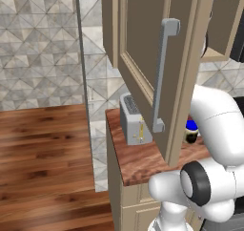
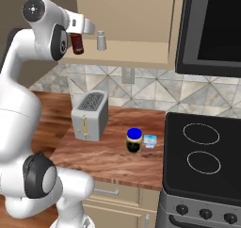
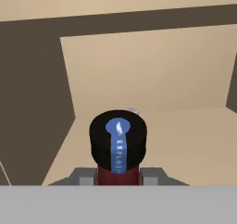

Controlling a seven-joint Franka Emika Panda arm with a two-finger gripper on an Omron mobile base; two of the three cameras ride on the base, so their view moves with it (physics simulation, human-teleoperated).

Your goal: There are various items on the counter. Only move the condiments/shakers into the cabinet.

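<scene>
The end effector (image 3: 118, 174) was pinching the sauce bottle (image 2: 77, 43) by its dark red body, one finger on each side just under the black cap. In the right base view the bottle hung upright from the raised hand at the left end of the open cabinet (image 2: 141, 24), over the cabinet's floor board; whether its base touched the board could not be told. In the hand view the bottle's cap (image 3: 118, 140), with a blue strip down its face, stood in front of the cabinet's pale back wall.

The pale grey shaker (image 2: 100, 40) already stood upright on the cabinet floor, just right of the bottle and apart from it.

The cabinet door (image 1: 157, 68) stood swung open, its long grey bar handle (image 1: 162, 75) facing the left base camera.

On the worktop (image 2: 99, 161) below, the silver toaster (image 2: 90, 115) sat near the back left corner. The blue-lidded jar (image 2: 134, 140) stood toward the right edge beside the stove (image 2: 202, 161), with a small clear container (image 2: 150, 141) just beside it on the right.
</scene>
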